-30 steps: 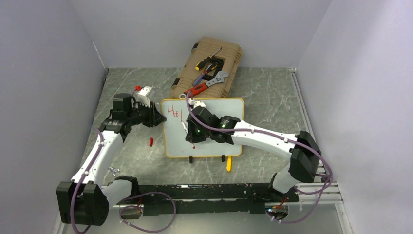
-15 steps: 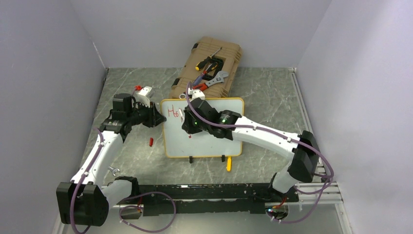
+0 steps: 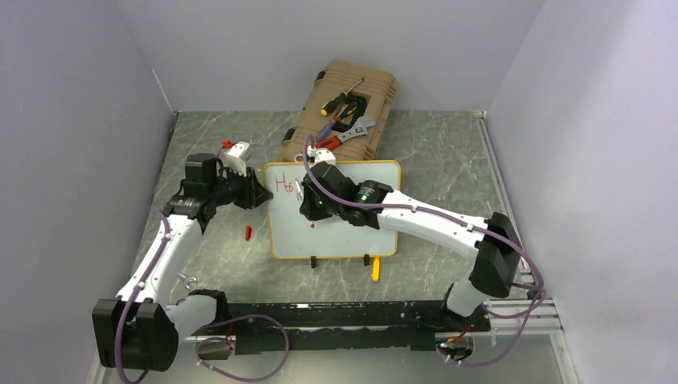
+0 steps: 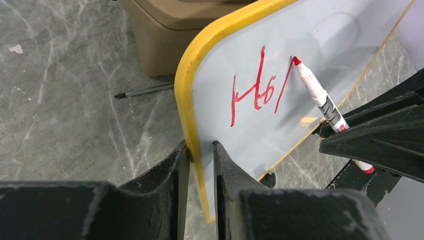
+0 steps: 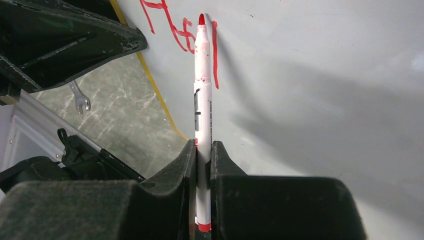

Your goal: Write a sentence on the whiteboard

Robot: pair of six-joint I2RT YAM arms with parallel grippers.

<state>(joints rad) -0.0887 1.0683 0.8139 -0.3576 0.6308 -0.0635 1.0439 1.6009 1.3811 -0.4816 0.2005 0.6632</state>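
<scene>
R gripper (image 5: 202, 147), clenched on marker (image 5: 202, 90), rose back to stroke top; L gripper (image 4: 200, 150) clamps whiteboard (image 4: 320, 35) edge. Sentence (image 4: 255, 92): "Ho" + stem; p bowl prob. next.

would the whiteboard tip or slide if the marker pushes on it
Probably tippy by itself: the whiteboard is a thin panel on two small black feet, which may be why the left pincer clamps its yellow edge. It looks stiff, since that edge shows no bend in the grip. Its glossy face is likely slippery under the marker tip.
</scene>
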